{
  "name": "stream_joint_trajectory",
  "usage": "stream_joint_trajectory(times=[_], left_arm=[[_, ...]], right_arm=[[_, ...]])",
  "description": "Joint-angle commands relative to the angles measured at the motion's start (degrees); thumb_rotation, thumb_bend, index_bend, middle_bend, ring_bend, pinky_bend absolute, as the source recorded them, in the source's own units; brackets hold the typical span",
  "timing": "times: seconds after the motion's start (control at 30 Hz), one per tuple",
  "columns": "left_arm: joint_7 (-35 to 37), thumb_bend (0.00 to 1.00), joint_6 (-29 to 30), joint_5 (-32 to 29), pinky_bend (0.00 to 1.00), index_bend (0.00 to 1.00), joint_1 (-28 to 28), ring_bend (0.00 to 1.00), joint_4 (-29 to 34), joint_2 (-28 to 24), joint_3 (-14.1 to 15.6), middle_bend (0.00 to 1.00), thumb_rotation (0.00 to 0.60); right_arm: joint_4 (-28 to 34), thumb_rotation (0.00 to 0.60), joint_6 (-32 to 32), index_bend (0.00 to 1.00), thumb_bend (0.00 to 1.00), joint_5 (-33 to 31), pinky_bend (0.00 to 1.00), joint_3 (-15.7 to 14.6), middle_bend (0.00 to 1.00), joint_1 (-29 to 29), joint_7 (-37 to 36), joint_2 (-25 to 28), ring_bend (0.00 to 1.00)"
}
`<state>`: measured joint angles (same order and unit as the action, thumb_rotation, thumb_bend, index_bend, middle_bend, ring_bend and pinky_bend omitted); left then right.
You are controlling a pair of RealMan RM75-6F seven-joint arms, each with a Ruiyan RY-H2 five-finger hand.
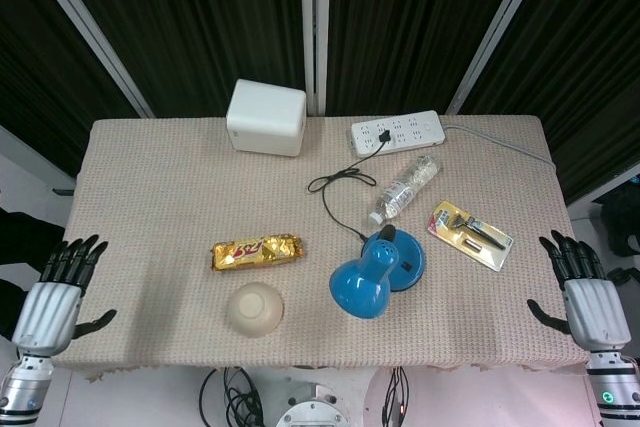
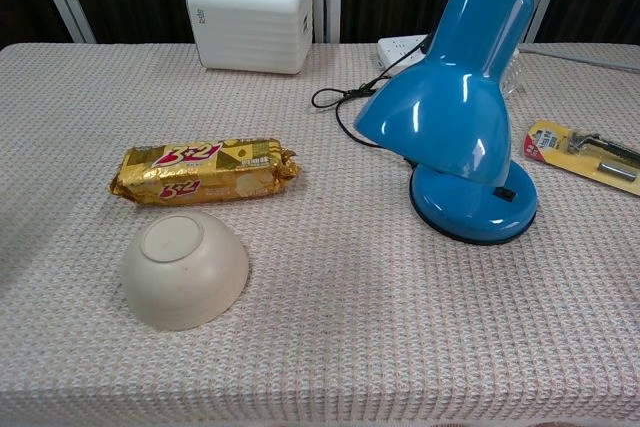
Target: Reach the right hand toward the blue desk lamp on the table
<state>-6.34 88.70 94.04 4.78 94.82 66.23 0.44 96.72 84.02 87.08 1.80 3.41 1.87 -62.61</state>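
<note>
Right hand (image 1: 590, 297) is hovering off the table's (image 1: 150, 187) right edge, fingers spread and holding nothing. Well apart to its left, the blue desk lamp (image 1: 377, 272) is standing near the front middle, its shade tilting toward the front edge.

Blue desk lamp (image 1: 378, 270) stands on its round base before me, glossy shade tilted down, black cord trailing behind.
</note>
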Motion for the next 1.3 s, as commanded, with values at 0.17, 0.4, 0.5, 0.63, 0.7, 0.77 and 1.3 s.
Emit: stream_joint_trajectory(times=[0.17,0.4,0.5,0.63,0.7,0.77,1.3], left_arm=[[0.3,0.07,-1.1,-0.9,0.00,0.00,0.5,0.00,-0.1,0.0,-0.4,0.00,0.600],[1.4,0.07,-2.6,-1.8,0.00,0.00,1.3,0.00,-2.2,1.9,-0.6,0.00,0.600],[1.6,0.07,-2.8,-1.7,0.00,0.00,1.3,0.00,-2.8,2.2,-0.4,0.00,0.600],[2.3,0.07,-2.1,-1.8,0.00,0.00,1.0,0.00,-3.1,1.9,-0.5,0.00,0.600],[2.5,0.07,-1.9,-1.8,0.00,0.00,0.9,0.00,-3.2,1.7,-0.4,0.00,0.600],[2.7,0.07,-2.0,-1.8,0.00,0.00,0.9,0.00,-3.2,1.5,-0.4,0.00,0.600],[3.4,0.07,-2.1,-2.1,0.00,0.00,0.9,0.00,-3.4,1.5,-0.3,0.00,0.600]], right_arm=[[0.1,0.600,-2.5,0.00,0.94,-0.7,0.00,-0.3,0.00,1.0,1.0,-0.1,0.00],[1.8,0.600,-10.2,0.00,1.00,1.3,0.41,-2.3,0.30,4.8,3.7,-0.8,0.31],[2.6,0.600,-12.9,0.00,1.00,2.4,0.52,-3.1,0.50,6.4,5.4,-1.8,0.45],[3.5,0.600,-15.9,0.00,1.00,2.4,0.62,-3.4,0.68,8.2,7.8,-3.2,0.59],[3.9,0.600,-17.4,0.00,1.00,1.5,0.65,-3.1,0.72,9.1,9.3,-3.9,0.63],[4.5,0.600,-19.7,0.00,1.00,-0.2,0.66,-2.7,0.74,10.3,11.2,-4.4,0.65],[5.5,0.600,-31.6,0.00,0.98,-16.2,0.70,0.4,0.81,19.6,23.8,-10.5,0.70]])
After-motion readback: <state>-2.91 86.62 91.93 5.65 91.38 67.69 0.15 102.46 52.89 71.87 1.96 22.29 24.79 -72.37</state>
